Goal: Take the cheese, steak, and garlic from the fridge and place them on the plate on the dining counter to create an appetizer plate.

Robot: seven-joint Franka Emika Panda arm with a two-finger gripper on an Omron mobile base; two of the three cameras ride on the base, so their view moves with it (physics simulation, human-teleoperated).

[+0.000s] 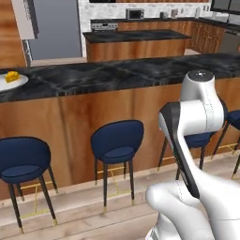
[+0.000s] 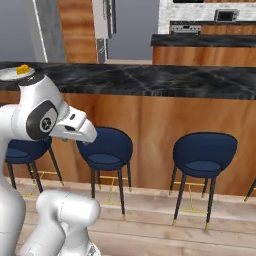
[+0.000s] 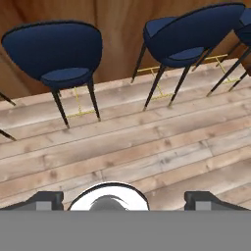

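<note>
The white plate [image 1: 18, 83] lies on the black marble dining counter [image 1: 117, 72] at its far left, and the yellow cheese [image 1: 11, 76] rests on it. From the right base view the cheese [image 2: 22, 68] and plate [image 2: 11, 75] sit just behind the arm's upper joint. The arm is folded low in front of the counter. My gripper [image 3: 125, 200] points down at the wooden floor, open, with nothing between its widely spaced fingertips [image 3: 49, 198]. A grey tall unit, apparently the fridge [image 1: 56, 28], stands at the back left. Steak and garlic are out of view.
Navy stools [image 1: 117, 140] [image 1: 23, 159] line the counter's wood-panel front, also below the hand [image 3: 59, 54] [image 3: 191, 34]. A shorter dark-topped island [image 1: 136, 42] stands beyond the counter, with kitchen cabinets and a microwave [image 1: 135, 14] behind.
</note>
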